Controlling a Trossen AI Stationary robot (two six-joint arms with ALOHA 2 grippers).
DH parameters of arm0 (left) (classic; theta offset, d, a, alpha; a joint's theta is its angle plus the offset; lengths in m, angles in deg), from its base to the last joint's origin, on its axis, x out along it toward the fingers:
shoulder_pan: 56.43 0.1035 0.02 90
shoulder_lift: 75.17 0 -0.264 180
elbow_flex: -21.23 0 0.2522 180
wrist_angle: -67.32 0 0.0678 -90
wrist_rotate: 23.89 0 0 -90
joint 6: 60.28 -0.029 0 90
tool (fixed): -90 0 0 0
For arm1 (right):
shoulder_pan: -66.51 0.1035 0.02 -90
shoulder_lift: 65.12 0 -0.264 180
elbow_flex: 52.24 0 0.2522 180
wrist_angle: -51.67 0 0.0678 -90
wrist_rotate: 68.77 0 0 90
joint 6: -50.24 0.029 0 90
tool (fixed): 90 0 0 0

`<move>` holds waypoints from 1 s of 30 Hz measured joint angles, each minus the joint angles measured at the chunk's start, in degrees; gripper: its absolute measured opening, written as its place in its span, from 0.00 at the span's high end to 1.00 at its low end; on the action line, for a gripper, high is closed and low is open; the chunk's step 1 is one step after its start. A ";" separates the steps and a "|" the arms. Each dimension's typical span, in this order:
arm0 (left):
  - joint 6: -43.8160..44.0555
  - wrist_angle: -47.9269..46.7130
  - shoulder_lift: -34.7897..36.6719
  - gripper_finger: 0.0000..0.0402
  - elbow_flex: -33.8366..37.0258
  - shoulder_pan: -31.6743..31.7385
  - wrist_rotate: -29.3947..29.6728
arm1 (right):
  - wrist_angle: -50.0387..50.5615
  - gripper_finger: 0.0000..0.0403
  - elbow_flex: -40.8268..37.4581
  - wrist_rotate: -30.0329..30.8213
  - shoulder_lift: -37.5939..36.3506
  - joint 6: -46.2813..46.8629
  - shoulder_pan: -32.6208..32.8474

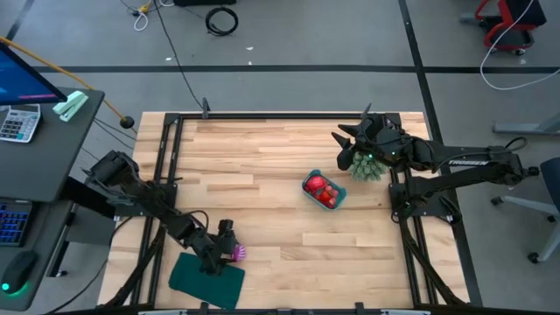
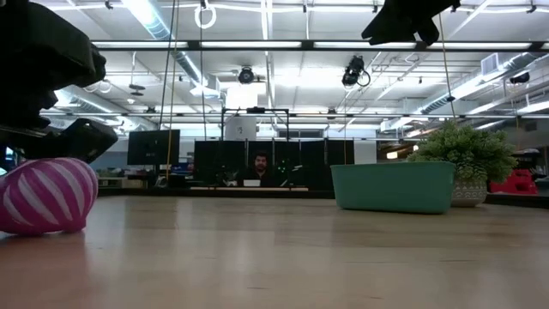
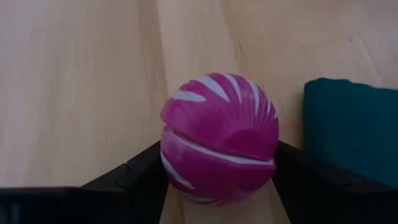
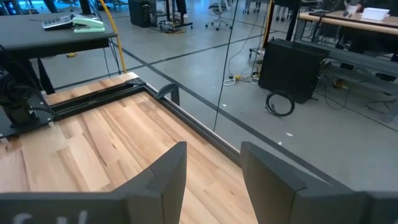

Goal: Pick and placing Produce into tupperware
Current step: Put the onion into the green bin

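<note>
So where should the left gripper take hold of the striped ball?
Across its widest middle, coming from above. The striped ball is round and rests on the bare table beside the dark teal sheet, so only a centred pinch should hold. The left gripper already has open fingers either side.

1. The floor [image 1: 350,35] is gray, with dark lines and loose cables [image 1: 221,19] on it.
2. Long bright lights [image 2: 257,45] hang from the ceiling.
3. A dark desk [image 1: 44,140] with a calculator [image 1: 17,122] stands beside the table's left edge.
4. A person [image 2: 260,168] sits far back among dark screens [image 2: 153,146].
</note>
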 joint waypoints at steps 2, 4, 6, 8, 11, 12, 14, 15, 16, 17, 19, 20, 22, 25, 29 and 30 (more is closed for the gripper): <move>-1.43 0.31 -0.12 0.35 0.01 0.09 0.29 | 0.00 0.60 0.00 0.00 0.00 -0.02 0.00; -1.30 0.37 -0.12 0.35 -0.01 0.28 0.50 | 0.00 0.60 0.00 0.01 0.00 -0.02 0.00; -1.34 0.33 -0.12 0.36 -0.01 0.35 0.90 | 0.00 0.60 0.00 0.00 0.00 -0.03 0.00; -1.68 0.30 -0.12 0.36 0.00 0.32 1.36 | 0.00 0.60 0.00 0.01 0.00 -0.04 0.00; -4.39 0.35 -0.12 0.36 0.00 0.46 2.52 | 0.00 0.60 0.00 0.00 0.00 -0.09 0.00; -5.79 0.41 -0.12 0.36 0.01 0.70 2.59 | 0.00 0.60 0.00 0.01 0.00 -0.09 0.00; -8.88 1.11 -0.12 0.36 -0.01 1.56 2.85 | 0.00 0.60 0.00 0.02 0.00 -0.10 0.00; -10.79 1.70 -0.12 0.36 -0.01 2.18 2.95 | 0.00 0.60 0.00 0.02 0.00 -0.09 0.00; -13.13 2.51 -0.12 0.36 -0.01 2.92 3.03 | 0.00 0.60 0.00 0.02 0.00 -0.11 0.00; -15.86 3.41 -0.12 0.36 -0.01 3.71 3.07 | 0.00 0.60 0.00 0.02 0.00 -0.10 0.00; -21.65 5.17 -0.10 0.37 -0.01 5.49 3.05 | 0.00 0.60 0.00 0.02 0.00 -0.11 0.00; -24.60 5.92 -0.05 0.37 -0.01 6.38 3.02 | 0.00 0.60 0.00 0.02 0.00 -0.11 0.00; -30.87 7.67 0.31 0.38 -0.01 8.51 3.06 | 0.00 0.60 0.00 0.02 0.00 -0.11 0.00; -39.99 10.58 0.54 0.38 -0.06 11.81 3.04 | -0.02 0.60 0.00 0.02 0.00 -0.11 0.00; -53.31 17.06 0.67 0.37 -0.08 16.87 3.02 | -0.02 0.60 0.00 0.02 0.00 -0.15 0.00; -55.67 18.85 0.67 0.37 -0.08 18.32 3.00 | 0.00 0.60 0.00 0.02 0.00 -0.17 0.00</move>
